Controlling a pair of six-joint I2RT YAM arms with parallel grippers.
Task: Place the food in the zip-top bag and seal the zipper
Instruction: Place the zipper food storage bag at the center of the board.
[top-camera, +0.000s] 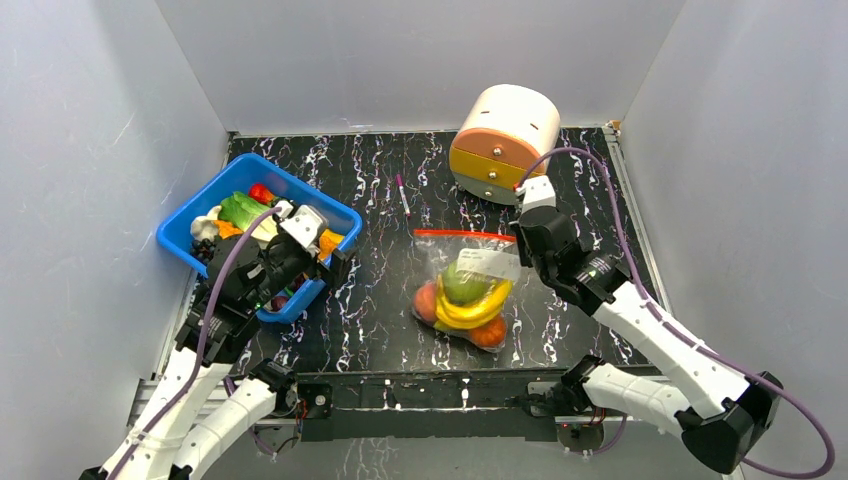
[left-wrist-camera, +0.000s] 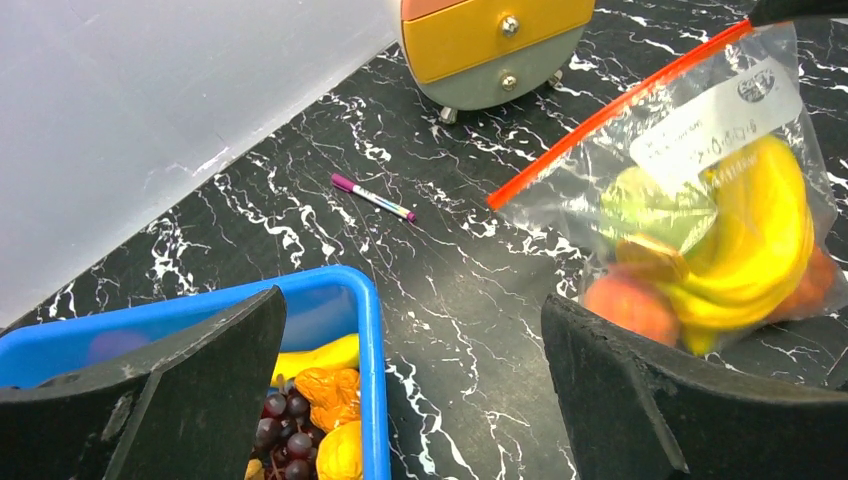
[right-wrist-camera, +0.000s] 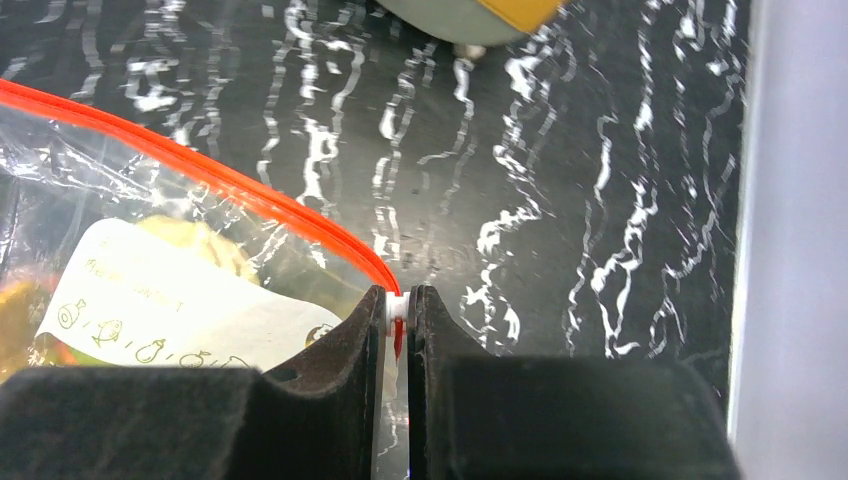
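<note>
the right pincer (right-wrist-camera: 398, 305) is clenched on the right end of the thin red-orange zipper strip (right-wrist-camera: 200, 165). its two black fingers (right-wrist-camera: 330, 370) stand almost together, and only the end of the strip is between them. the strip runs along the far edge of the clear crinkly plastic zip-top bag (top-camera: 465, 290). this bag lies in the middle of the black marble-patterned table (top-camera: 380, 290), with its mouth to the far side. if the strip is pressed closed on all its length, i cannot tell.

inside the bag are yellow toy bananas (top-camera: 470, 312), a green round fruit (top-camera: 462, 283) and orange-red round fruits (top-camera: 428, 300). a white paper label (top-camera: 488, 264) is on the bag.

the left pincer (left-wrist-camera: 412, 305) is released, its fingers spread wide, and it grasps nothing. it hangs over the near right corner of the blue plastic bin (top-camera: 200, 215) on the left side of the table, well apart from the bag. in the bin lie a green toy cabbage (top-camera: 240, 210), a red round fruit (top-camera: 260, 192), dark grapes (left-wrist-camera: 285, 420) and some yellow and orange pieces.

a thin marker pen with purple cap (top-camera: 403, 195) lies on the table between the bin and the bag, more to the far side. a round cream and orange drawer chest (top-camera: 505, 140) stands at the far edge, near behind the right pincer and apart from the bag.
</note>
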